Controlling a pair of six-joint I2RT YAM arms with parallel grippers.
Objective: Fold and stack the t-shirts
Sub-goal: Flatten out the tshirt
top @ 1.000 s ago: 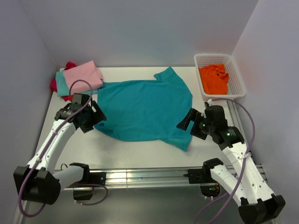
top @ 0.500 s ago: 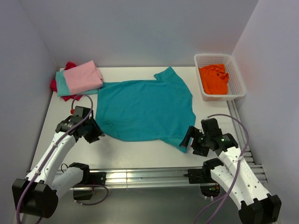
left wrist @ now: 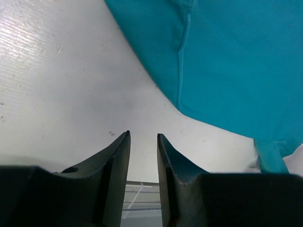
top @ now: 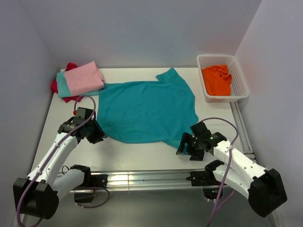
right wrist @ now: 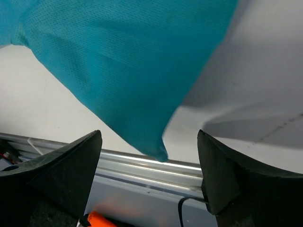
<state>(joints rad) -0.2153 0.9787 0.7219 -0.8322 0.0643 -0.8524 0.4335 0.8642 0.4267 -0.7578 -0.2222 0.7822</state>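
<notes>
The teal t-shirt (top: 147,111) lies spread flat mid-table, also seen in the left wrist view (left wrist: 236,61) and the right wrist view (right wrist: 118,56). My left gripper (top: 98,135) hovers just off its near-left edge. Its jaws (left wrist: 143,135) stand a narrow gap apart over bare table, nothing between them. My right gripper (top: 185,147) is wide open (right wrist: 149,137) at the shirt's near-right sleeve corner, which lies between its fingers. A folded pink t-shirt (top: 83,78) tops the aqua (top: 61,85) and red (top: 71,66) ones at the back left. The orange t-shirt (top: 217,80) is crumpled in the basket.
A white mesh basket (top: 203,59) stands at the back right. The metal rail (top: 147,178) runs along the table's near edge, just under the right gripper. Walls close in the left, back and right sides.
The left gripper has drawn toward the near edge and its jaws have narrowed. The right arm has swung down and left, from beside the shirt to its near-right sleeve corner.
</notes>
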